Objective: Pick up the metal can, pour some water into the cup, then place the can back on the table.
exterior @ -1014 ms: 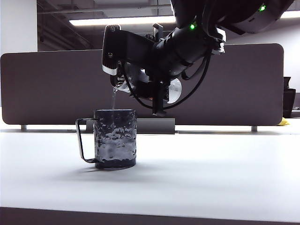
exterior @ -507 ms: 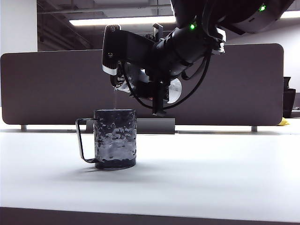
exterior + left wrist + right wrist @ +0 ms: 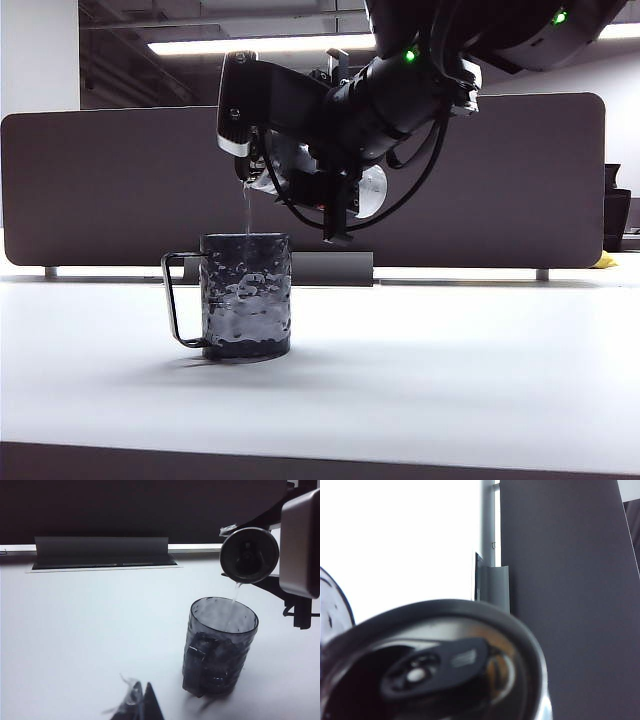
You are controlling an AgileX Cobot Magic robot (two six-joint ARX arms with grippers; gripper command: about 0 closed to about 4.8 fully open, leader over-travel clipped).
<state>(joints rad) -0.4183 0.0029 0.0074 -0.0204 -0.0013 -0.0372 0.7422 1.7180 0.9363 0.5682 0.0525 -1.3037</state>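
The right gripper (image 3: 300, 180) holds the can (image 3: 355, 190) clamped between its jaws, above the cup (image 3: 246, 295) and a little to the side away from the cup's handle. The can lies tipped nearly level, its long axis running across the exterior view, with its mouth end over the cup's rim. A thin stream of water (image 3: 246, 212) falls from that mouth into the cup. In the left wrist view the can's top (image 3: 249, 555) hangs just above the far rim of the cup (image 3: 220, 647), and the stream (image 3: 235, 594) lands inside. The cup stands upright on the table (image 3: 450, 360), with water in it. The left gripper (image 3: 141, 705) sits low, near the cup but apart from it, with only its tips in view; it is shut and empty. The next move turns on the can's axis: it looks ready to be swung upright to stop the flow, then lowered onto bare table beside the cup, and the right arm already has it.
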